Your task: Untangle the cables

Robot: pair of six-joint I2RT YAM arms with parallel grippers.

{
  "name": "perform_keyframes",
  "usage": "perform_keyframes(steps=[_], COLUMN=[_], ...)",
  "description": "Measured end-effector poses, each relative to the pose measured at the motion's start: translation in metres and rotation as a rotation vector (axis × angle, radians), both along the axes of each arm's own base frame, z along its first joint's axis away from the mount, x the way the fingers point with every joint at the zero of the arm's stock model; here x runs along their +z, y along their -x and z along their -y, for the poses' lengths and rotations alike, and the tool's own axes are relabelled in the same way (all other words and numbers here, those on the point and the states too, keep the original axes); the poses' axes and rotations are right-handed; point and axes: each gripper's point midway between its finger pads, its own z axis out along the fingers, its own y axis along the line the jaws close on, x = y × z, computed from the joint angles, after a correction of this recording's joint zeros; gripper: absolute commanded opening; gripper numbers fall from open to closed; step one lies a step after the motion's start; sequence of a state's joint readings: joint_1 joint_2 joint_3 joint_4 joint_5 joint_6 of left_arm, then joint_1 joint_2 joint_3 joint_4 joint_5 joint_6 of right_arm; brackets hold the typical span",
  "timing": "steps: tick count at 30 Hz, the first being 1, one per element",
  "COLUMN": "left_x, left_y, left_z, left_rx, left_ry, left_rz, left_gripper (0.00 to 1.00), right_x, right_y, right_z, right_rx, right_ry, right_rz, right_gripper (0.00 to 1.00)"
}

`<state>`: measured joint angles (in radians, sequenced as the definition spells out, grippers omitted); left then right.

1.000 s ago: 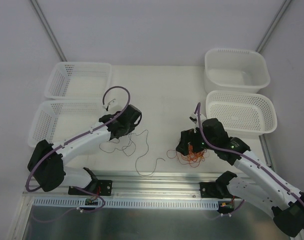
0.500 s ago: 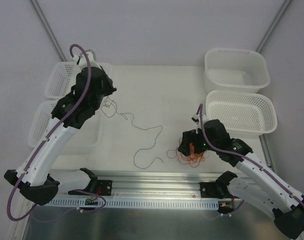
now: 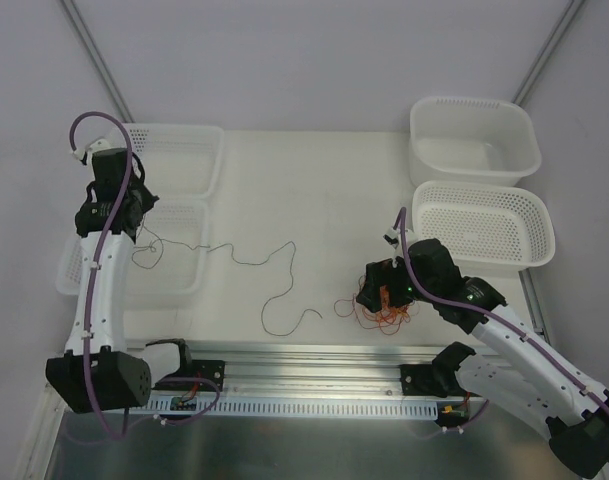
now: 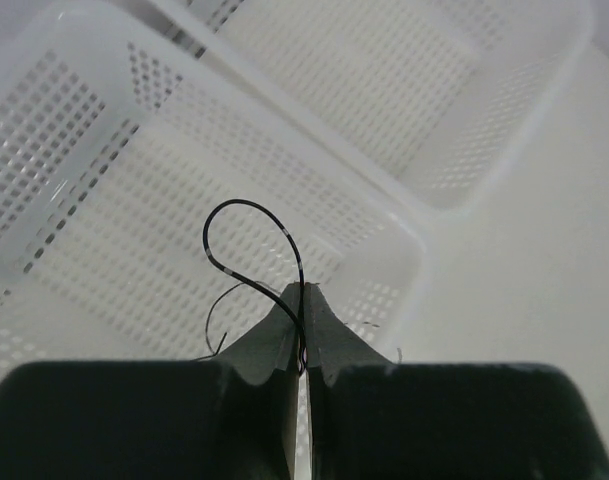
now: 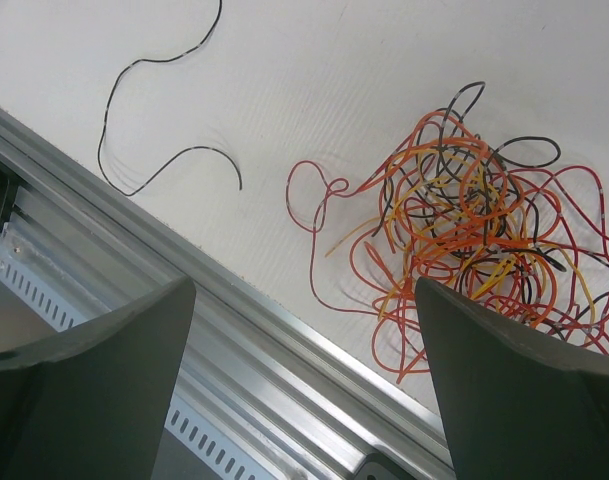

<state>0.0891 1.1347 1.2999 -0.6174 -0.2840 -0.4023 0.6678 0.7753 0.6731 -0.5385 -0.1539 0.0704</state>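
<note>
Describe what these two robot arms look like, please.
The left arm and right arm match: white tubular links, chunky black joints, black bases, and a thin purple hose looping along each. The left gripper and right gripper are dark, each with two wedge-shaped fingers.

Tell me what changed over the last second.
The left gripper, shut on the black cable, swung from the middle of the table up and out to the left and now hangs over the near-left basket. The cable was dragged leftward with it, its tail trailing across the table. The right gripper stayed open over the tangle of cables, which did not move.
</note>
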Motion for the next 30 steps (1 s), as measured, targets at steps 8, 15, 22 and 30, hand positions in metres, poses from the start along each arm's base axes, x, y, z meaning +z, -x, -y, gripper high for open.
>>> perform_keyframes(steps=[8, 15, 22, 30], left_x=[-0.083, -0.079, -0.056, -0.082], left_y=[0.015, 0.007, 0.010, 0.046], left_z=[-0.050, -0.043, 0.022, 0.152], left_rx=[0.143, 0.085, -0.126, -0.526], left_ry=[0.041, 0.061, 0.055, 0.153], left_rz=[-0.217, -0.189, -0.104, -0.144], left_gripper=[0.42, 0.91, 0.99, 0.99], right_x=[-0.001, -0.003, -0.002, 0.004], right_y=[0.001, 0.004, 0.004, 0.004], right_z=[0.000, 0.002, 0.004, 0.008], right_rx=[0.002, 0.003, 0.000, -0.016], right_ry=[0.003, 0.013, 0.012, 0.006], right_rz=[-0.004, -0.016, -0.013, 0.017], right_gripper=[0.96, 0.96, 0.96, 0.99])
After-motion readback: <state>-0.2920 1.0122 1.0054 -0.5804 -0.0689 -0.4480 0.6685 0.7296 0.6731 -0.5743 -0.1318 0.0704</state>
